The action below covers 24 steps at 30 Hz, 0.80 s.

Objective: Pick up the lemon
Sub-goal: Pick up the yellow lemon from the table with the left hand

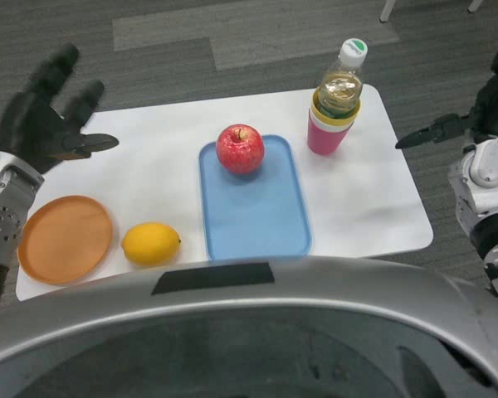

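The yellow lemon lies on the white table near its front edge, between an orange plate and a blue tray. My left hand hovers above the table's far left, behind the plate, fingers spread and holding nothing; it is well apart from the lemon. My right hand is raised off the table's right edge, only partly in view, with one finger pointing left and nothing in it.
An orange plate sits at the front left. A blue tray in the middle carries a red apple at its far end. A bottle stands in a pink cup at the back right.
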Each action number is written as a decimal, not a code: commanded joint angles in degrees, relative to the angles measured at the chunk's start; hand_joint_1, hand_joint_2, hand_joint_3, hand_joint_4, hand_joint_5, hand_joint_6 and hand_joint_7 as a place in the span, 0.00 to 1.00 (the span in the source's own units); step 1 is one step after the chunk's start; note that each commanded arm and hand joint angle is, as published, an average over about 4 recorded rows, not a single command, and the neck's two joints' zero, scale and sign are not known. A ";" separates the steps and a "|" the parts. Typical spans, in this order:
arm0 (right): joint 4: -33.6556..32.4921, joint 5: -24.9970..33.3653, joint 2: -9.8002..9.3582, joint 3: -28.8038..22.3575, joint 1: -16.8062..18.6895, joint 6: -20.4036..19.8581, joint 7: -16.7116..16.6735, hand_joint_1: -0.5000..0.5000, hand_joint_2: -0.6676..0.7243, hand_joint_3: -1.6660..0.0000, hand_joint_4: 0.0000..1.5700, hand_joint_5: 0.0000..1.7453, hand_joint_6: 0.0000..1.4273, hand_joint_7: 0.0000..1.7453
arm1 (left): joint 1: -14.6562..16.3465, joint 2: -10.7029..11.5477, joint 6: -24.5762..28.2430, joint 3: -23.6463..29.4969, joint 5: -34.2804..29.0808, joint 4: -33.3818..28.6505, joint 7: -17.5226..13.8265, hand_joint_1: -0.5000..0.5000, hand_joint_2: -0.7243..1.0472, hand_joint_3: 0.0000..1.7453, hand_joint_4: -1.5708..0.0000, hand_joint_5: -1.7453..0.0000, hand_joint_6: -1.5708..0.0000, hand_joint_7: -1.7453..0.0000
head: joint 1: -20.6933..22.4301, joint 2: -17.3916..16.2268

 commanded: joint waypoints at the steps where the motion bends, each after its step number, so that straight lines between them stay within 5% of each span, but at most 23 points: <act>1: 2.17 0.29 -1.17 -0.18 -0.85 0.05 -0.14 0.25 0.82 1.00 0.00 0.00 0.00 0.00 | 0.08 7.99 0.95 -6.77 -2.31 -0.80 0.06 0.00 0.55 0.05 1.00 0.85 1.00 0.88 | 1.74 0.31; 7: 4.76 0.38 -1.22 0.70 -1.86 0.05 -0.09 0.25 0.82 1.00 0.00 0.00 0.00 0.00 | -2.60 14.49 -1.52 -14.72 -0.12 -0.72 0.11 0.00 0.55 0.05 1.00 0.82 1.00 0.88 | 4.12 1.36; 20: 5.99 0.43 -1.13 0.78 -1.99 0.05 -0.14 0.23 0.82 1.00 0.00 0.00 0.00 0.00 | -7.48 15.90 -5.91 -23.51 6.74 2.14 -0.46 0.00 0.55 0.05 1.00 0.82 1.00 0.88 | 6.54 2.84; 23: 6.10 0.47 -1.24 0.76 -1.93 0.05 -0.14 0.23 0.82 1.00 0.00 0.00 0.00 0.00 | -7.55 15.96 -6.06 -23.62 7.73 2.16 -0.49 0.00 0.49 0.05 1.00 0.82 1.00 0.88 | 6.87 3.06; 24: 6.12 0.47 -1.30 0.78 -1.91 0.05 -0.14 0.22 0.82 1.00 0.00 0.00 0.00 0.00 | -7.48 15.94 -6.17 -23.56 8.19 2.14 -0.46 0.00 0.38 0.05 1.00 0.82 1.00 0.88 | 6.92 3.10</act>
